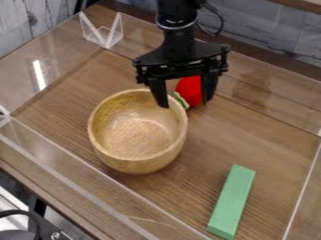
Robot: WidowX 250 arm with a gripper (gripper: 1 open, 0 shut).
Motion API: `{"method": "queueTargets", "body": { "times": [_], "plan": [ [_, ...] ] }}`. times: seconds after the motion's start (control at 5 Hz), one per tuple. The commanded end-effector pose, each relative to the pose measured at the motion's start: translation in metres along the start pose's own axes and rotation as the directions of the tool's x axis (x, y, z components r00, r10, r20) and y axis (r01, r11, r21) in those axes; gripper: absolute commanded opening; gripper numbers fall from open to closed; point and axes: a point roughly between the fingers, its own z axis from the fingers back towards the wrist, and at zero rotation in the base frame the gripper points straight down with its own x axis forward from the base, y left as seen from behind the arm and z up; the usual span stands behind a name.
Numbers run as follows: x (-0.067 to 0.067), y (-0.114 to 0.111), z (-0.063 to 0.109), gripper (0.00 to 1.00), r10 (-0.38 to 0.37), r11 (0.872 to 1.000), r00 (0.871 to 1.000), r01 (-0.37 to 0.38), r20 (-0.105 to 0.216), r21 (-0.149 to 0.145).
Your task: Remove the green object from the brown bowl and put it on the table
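Observation:
The green object [232, 202], a flat light-green block, lies on the table [269, 141] at the front right, well apart from the brown bowl [137, 130]. The bowl is a thick-walled wooden one at centre left, and nothing shows inside it. My gripper [183, 93] hangs pointing down just behind the bowl's far right rim, its black fingers [160, 95] spread open with the red toy between them. It is far from the green block.
A red round toy [191, 89] with small green leaves sits behind the bowl, partly hidden by my fingers. Clear acrylic walls [44, 70] edge the tabletop. A small clear stand [101, 30] is at the back left.

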Motion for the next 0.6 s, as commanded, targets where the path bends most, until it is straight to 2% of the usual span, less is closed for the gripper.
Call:
{"method": "queueTargets", "body": {
  "times": [0.0, 0.2, 0.4],
  "plan": [
    [0.006, -0.016, 0.012, 1.0, -0.032, 0.998, 0.999, 0.033, 0.037, -0.049],
    [0.005, -0.028, 0.009, 1.0, -0.069, 0.996, 0.997, 0.071, 0.032, -0.059],
    [0.006, -0.032, 0.018, 1.0, -0.069, 0.996, 0.997, 0.071, 0.033, -0.062]
  ]
}}
